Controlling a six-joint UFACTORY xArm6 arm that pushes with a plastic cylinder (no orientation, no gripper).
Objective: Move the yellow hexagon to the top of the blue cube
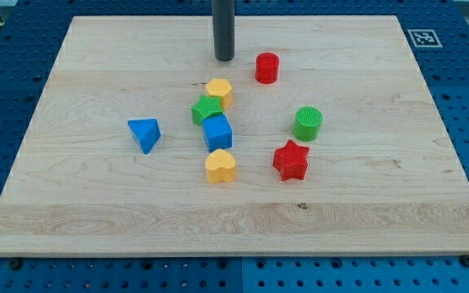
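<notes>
With no claw fitted, the rod's tip (224,59) hovers just beyond the yellow hexagon (219,92), which already sits above the blue cube (217,132), green block (206,110) wedged between—nearly done.

My tip (224,59), rod upright

place: lab bench | cues: blue pegboard base (23,49); fiducial tag (424,37); wooden board (365,195)

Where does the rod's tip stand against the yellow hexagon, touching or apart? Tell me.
Apart. The camera view shows bare wood between my tip and the yellow hexagon, which lies below it in the view.
</notes>
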